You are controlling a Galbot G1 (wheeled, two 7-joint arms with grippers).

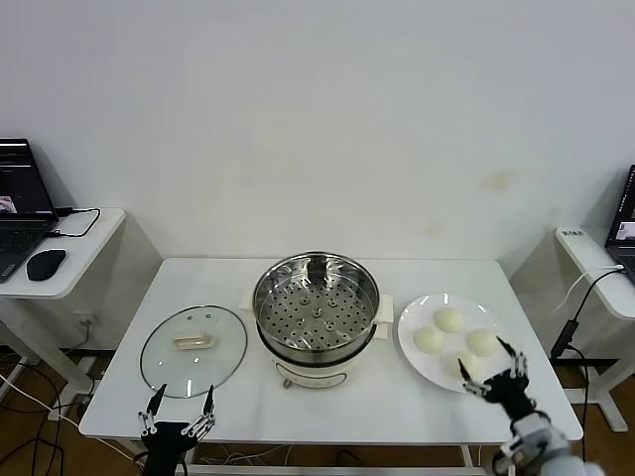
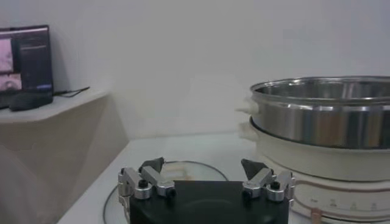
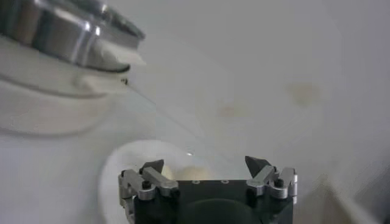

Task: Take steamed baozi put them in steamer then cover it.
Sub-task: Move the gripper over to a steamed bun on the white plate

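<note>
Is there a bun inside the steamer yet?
No, the steamer shows only its bare holed tray, and all four buns sit on the white plate beside it.

Four small round cream-white steamed buns (image 1: 453,341) sit clustered on the right, beside an open, empty shiny steel steamer pot with perforated tray (image 1: 316,307), whose clear glass handled lid (image 1: 193,349) lies flat to its left.

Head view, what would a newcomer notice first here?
The shiny steamer stands open at the table's centre, its perforated tray empty. Four baozi sit on a white plate to its right with the open right gripper over the nearest one, while the glass cover lies flat to its left.
</note>
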